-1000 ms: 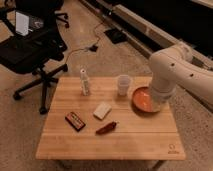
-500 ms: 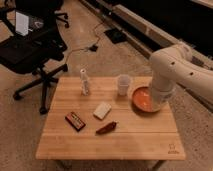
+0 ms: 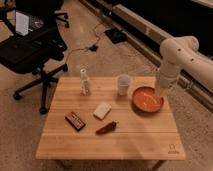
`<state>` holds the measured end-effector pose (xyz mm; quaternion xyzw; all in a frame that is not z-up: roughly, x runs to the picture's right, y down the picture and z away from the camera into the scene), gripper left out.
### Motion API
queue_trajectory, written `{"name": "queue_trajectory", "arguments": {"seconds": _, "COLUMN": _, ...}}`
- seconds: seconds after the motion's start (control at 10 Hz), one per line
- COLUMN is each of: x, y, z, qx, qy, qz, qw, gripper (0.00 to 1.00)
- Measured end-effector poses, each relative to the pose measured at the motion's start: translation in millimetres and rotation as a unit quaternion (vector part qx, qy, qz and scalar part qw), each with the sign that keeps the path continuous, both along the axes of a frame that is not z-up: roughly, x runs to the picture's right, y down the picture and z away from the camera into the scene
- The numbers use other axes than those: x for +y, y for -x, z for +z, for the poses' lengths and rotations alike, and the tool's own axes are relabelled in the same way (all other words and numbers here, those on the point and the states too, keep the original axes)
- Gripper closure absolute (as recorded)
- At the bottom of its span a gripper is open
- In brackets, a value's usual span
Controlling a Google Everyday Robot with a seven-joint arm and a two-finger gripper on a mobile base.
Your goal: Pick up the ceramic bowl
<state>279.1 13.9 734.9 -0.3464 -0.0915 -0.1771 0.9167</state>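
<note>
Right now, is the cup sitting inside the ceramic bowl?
No, the translucent cup stands on the wooden table beside the ceramic bowl, on its left in view, while the hand hangs over the bowl's right rim.

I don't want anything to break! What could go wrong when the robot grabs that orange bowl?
The gripper hangs at the rim of the glossy orange-red ceramic bowl. Gripping just one edge, the shallow bowl might tip or slip. The translucent white cup stands close beside it, so a nudge might topple the cup.
</note>
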Motion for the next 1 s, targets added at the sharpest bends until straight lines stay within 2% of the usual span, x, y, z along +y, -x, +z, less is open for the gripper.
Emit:
{"name": "queue_trajectory", "arguments": {"seconds": 0.2, "x": 2, "y": -11, "z": 38.0, "qx": -0.023, "qy": 0.010, "qz": -0.008, "qw": 0.9997, "gripper": 0.20}}
{"name": "queue_trajectory", "arguments": {"seconds": 0.4, "x": 11, "y": -25, "z": 59.8, "qx": -0.028, "qy": 0.020, "qz": -0.014, "qw": 0.9993, "gripper": 0.20}}
{"name": "queue_trajectory", "arguments": {"seconds": 0.8, "x": 39, "y": -66, "z": 85.0, "qx": -0.011, "qy": 0.041, "qz": -0.014, "qw": 0.9990, "gripper": 0.20}}
{"name": "queue_trajectory", "arguments": {"seconds": 1.0, "x": 48, "y": -75, "z": 85.6, "qx": -0.007, "qy": 0.048, "qz": -0.007, "qw": 0.9988, "gripper": 0.20}}
